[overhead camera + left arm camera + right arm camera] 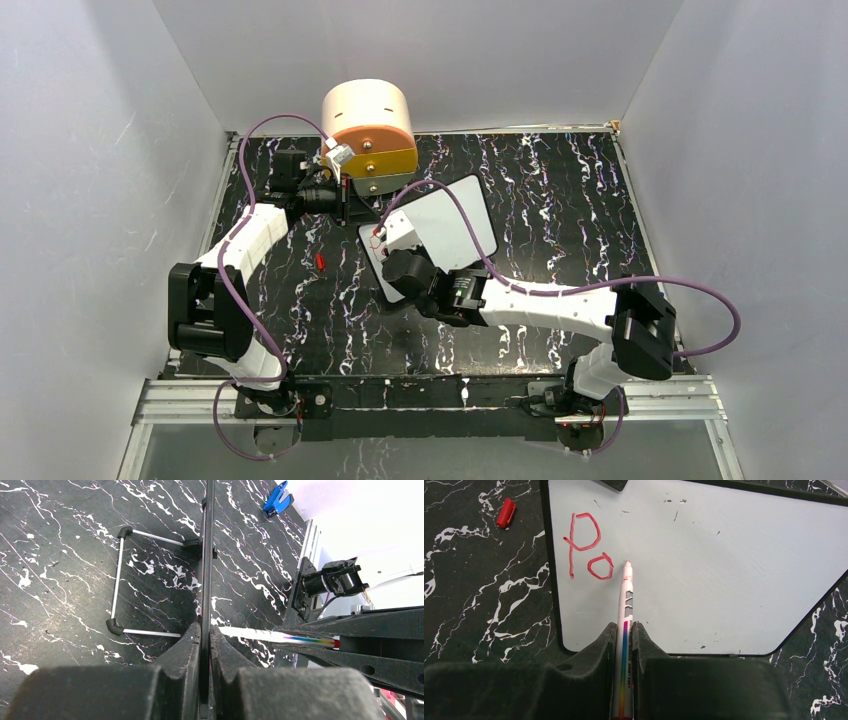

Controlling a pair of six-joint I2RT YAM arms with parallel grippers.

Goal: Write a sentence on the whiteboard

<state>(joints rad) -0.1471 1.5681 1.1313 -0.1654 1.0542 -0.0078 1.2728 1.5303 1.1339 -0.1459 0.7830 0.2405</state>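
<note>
The whiteboard (pixel 724 565) stands tilted on the black marbled table, near the centre in the top view (pixel 458 222). The sentence (pixel 586 550) reads only "Po" in red, near the board's left edge. My right gripper (pixel 625 627) is shut on a white marker (pixel 626 600) with a rainbow stripe. Its red tip sits just right of the "o". My left gripper (pixel 205 626) is shut on the whiteboard's black rim (pixel 206 555), seen edge-on. It grips at the board's upper left corner (pixel 347 205).
A round cream and orange drawer unit (pixel 368 135) stands at the back, just behind the left gripper. The marker's red cap (pixel 505 512) lies on the table left of the board. A wire stand (pixel 120 580) and a blue clip (pixel 276 499) show in the left wrist view.
</note>
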